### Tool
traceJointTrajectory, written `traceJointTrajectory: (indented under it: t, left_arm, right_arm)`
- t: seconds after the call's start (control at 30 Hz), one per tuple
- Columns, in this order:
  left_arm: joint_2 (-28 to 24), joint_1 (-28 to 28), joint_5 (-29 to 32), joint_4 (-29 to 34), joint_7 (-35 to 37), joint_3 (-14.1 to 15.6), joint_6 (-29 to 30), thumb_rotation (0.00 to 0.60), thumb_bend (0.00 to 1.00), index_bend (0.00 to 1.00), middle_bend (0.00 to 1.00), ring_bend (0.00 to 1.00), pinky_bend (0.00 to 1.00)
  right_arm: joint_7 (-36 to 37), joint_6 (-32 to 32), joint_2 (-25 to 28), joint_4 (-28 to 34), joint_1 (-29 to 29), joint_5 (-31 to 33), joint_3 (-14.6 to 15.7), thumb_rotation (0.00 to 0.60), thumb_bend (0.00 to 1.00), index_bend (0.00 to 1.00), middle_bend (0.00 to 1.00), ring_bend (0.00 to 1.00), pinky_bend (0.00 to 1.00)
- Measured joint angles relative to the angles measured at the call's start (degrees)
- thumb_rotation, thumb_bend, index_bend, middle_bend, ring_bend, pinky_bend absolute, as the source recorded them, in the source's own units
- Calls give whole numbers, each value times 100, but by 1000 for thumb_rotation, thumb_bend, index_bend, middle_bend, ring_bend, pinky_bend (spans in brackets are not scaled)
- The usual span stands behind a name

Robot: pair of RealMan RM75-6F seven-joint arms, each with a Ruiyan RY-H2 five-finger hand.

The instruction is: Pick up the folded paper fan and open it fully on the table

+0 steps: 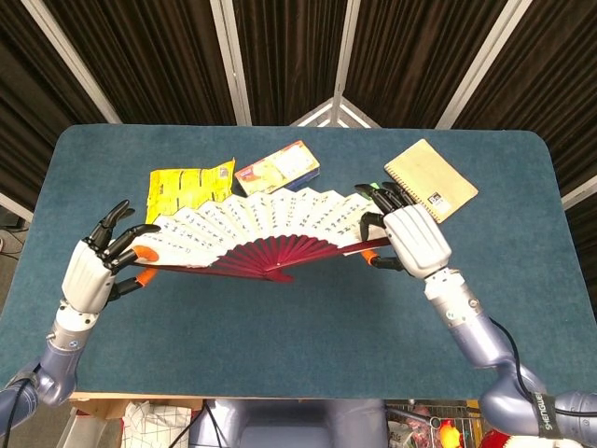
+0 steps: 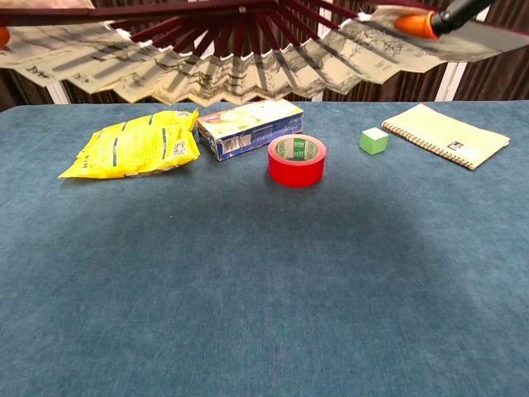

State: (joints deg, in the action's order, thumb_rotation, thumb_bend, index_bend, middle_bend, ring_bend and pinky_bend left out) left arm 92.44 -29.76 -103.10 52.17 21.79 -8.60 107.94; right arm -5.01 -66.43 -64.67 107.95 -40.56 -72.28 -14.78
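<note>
Head view: we see the paper fan [image 1: 256,227] spread wide and held above the blue table [image 1: 308,327], its left end stick gripped by the left hand [image 1: 100,268] and its right end pinched by the right hand [image 1: 407,240]. In the chest view we find the fan's ribs overhead, above 1 yellow bag [image 2: 132,145], 1 box [image 2: 250,126], 1 red tape roll [image 2: 297,160], 1 green cube [image 2: 374,141] and 1 notebook [image 2: 446,135].

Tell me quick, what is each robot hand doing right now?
Left hand: holding the left end of the opened paper fan, up above the table.
Right hand: holding the fan's right end.
</note>
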Motion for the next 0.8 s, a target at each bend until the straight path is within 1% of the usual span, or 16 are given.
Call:
traceJointTrajectory:
  t: [0.17,0.33,0.47,0.6,0.63,0.67,0.73,0.8]
  left_arm:
    - [8,-129,-17,-79,-364,-21,-113,600,554,688,311,28,233]
    - [57,-234,25,-121,-480,-52,-198,600,545,678,304,28,233]
    - [95,-278,67,-158,-525,-35,-299,600,530,677,299,28,232]
    - [127,-304,67,-298,-653,33,-412,600,516,649,266,23,226]
    - [142,-310,76,-348,-682,51,-465,600,511,641,255,21,224]
    - [154,-314,89,-377,-699,63,-510,600,499,621,234,13,217]
    - [180,-316,144,-429,-730,86,-632,600,485,563,189,3,197]
    - [194,-314,189,-474,-766,117,-749,600,477,480,132,0,166]
  right_arm:
    - [78,-104,-340,-381,40,-175,76,600,452,842,180,219,137]
    - [114,-138,-664,-710,60,-283,165,600,452,842,180,219,137]
    - [-2,-132,-905,-938,68,-335,265,600,452,842,178,219,137]
    - [-228,27,-1029,-1038,61,-236,366,600,452,833,178,207,123]
    - [-282,73,-1054,-1057,59,-193,387,600,452,813,178,201,114]
    - [-354,135,-1085,-1081,56,-132,416,600,451,756,177,189,99]
    - [-470,226,-1122,-1117,52,-52,463,600,414,595,165,160,70]
    - [-619,329,-1153,-1157,49,43,527,600,308,374,125,123,45]
